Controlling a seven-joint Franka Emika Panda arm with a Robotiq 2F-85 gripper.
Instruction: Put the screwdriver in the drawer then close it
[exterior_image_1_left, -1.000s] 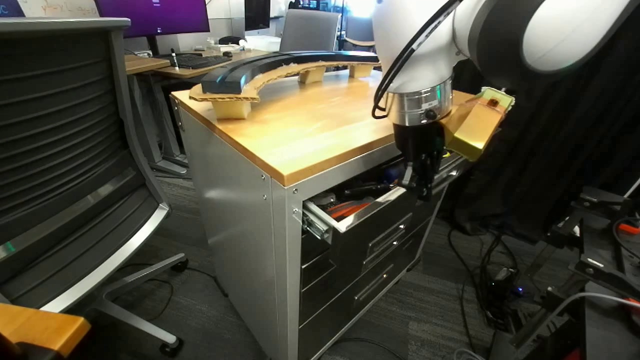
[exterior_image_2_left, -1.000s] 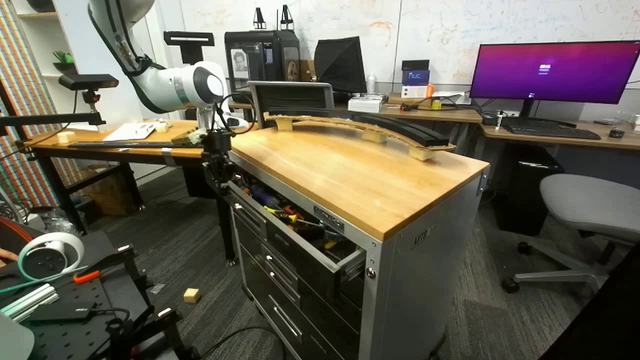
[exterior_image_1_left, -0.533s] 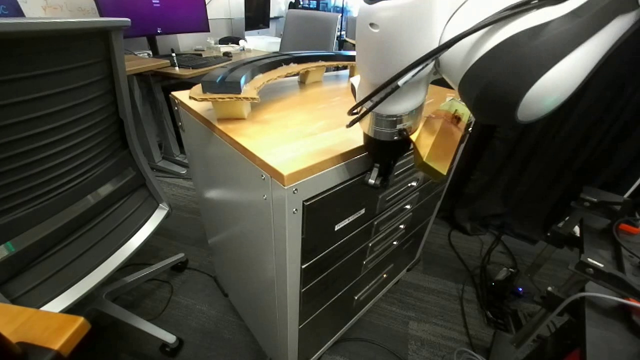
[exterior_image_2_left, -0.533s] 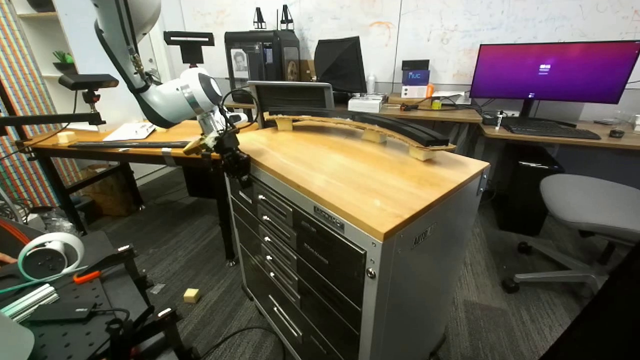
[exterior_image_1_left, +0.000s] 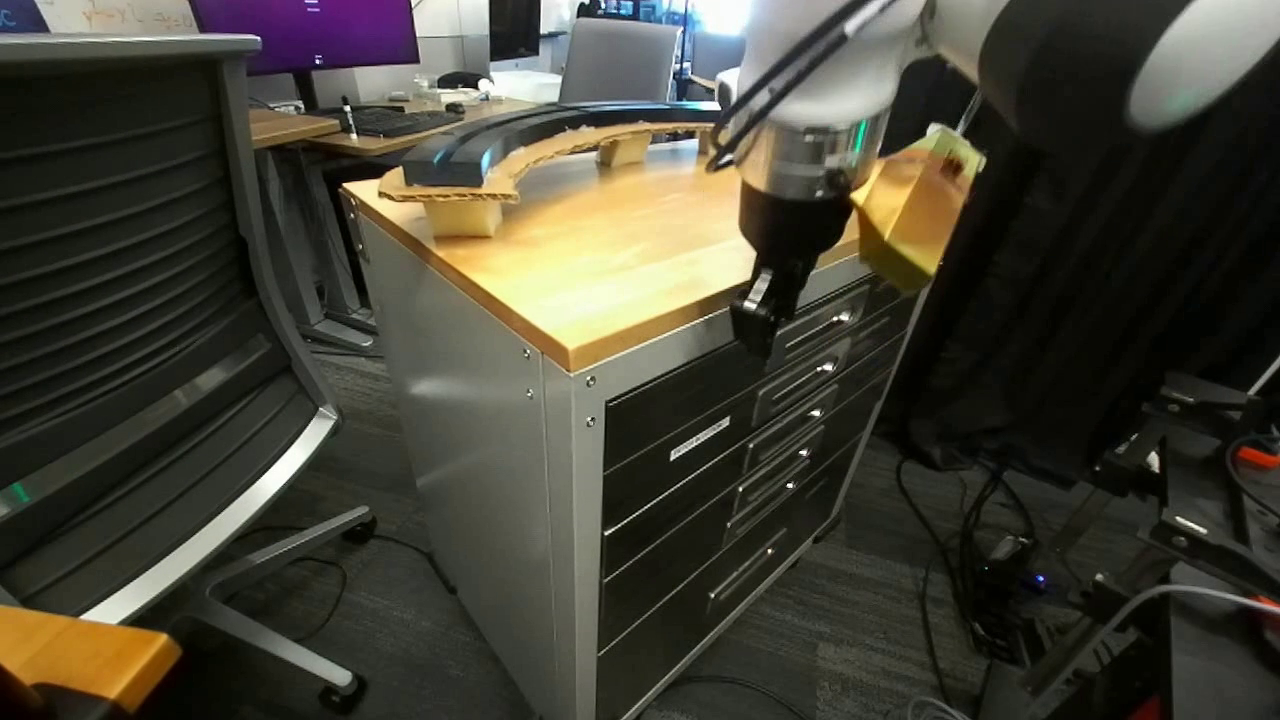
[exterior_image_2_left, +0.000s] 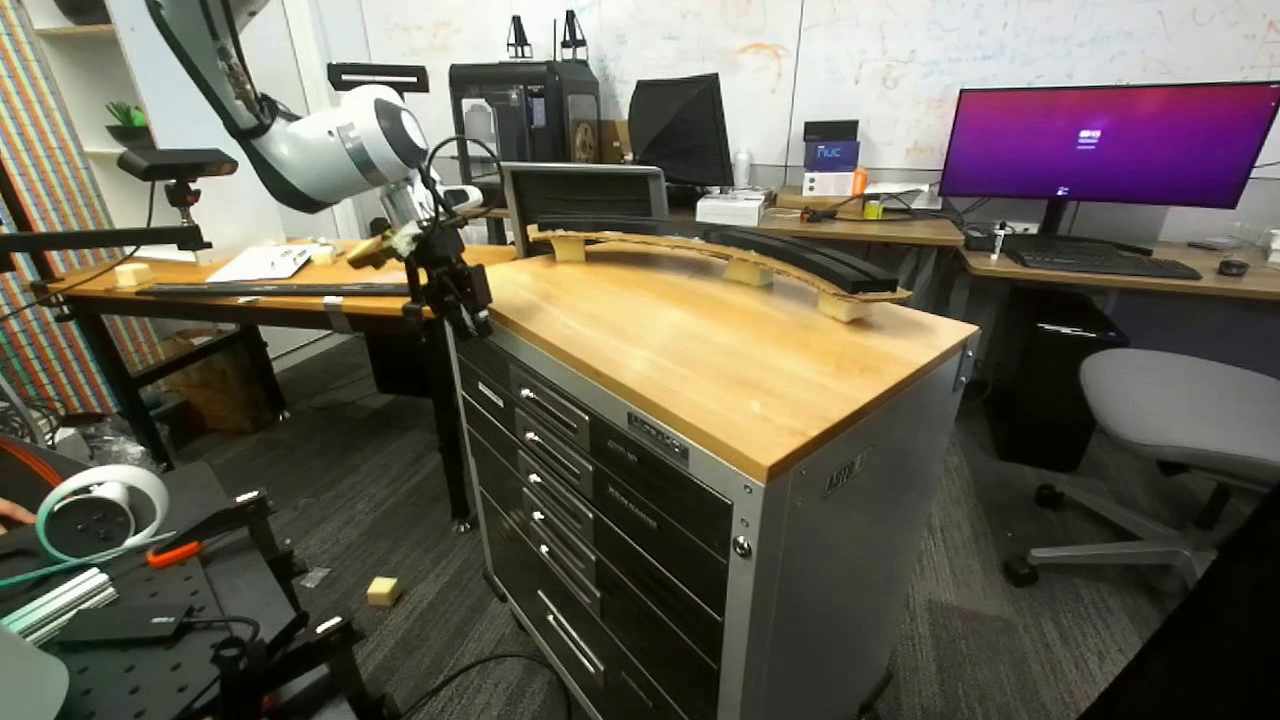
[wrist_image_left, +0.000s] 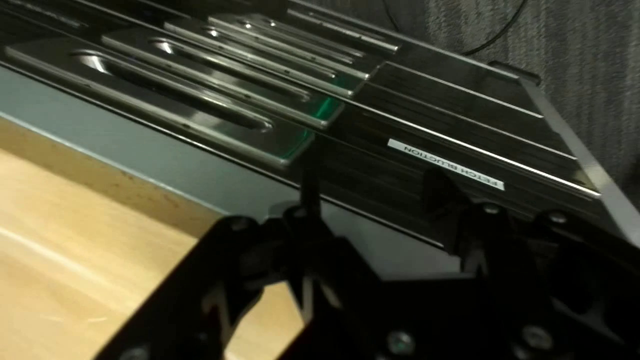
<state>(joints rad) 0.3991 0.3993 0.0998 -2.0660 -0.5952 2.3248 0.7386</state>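
Observation:
The drawer (exterior_image_1_left: 680, 395), topmost in the grey cabinet, sits flush with the cabinet front in both exterior views; its dark front (exterior_image_2_left: 655, 465) lines up with the fronts below. Its handle plate (wrist_image_left: 210, 131) shows in the wrist view. The screwdriver is out of view. My gripper (exterior_image_1_left: 757, 330) hangs near the top edge of the cabinet front, just before the drawer. In the wrist view the fingers of the gripper (wrist_image_left: 372, 187) stand apart with nothing between them, and the drawer front and grey rim show through the gap.
A wooden top (exterior_image_2_left: 680, 330) covers the cabinet, its front edge close beside the gripper. On it rests a curved black piece (exterior_image_1_left: 570, 140) on cardboard and foam blocks. Lower drawers (exterior_image_1_left: 680, 560) are all flush. An office chair (exterior_image_1_left: 150, 300) stands beside the cabinet.
One second ago the drawer stood pulled out with tools showing inside; half a second ago it was flush. Since then my gripper has risen a little and drawn back from the drawer front.

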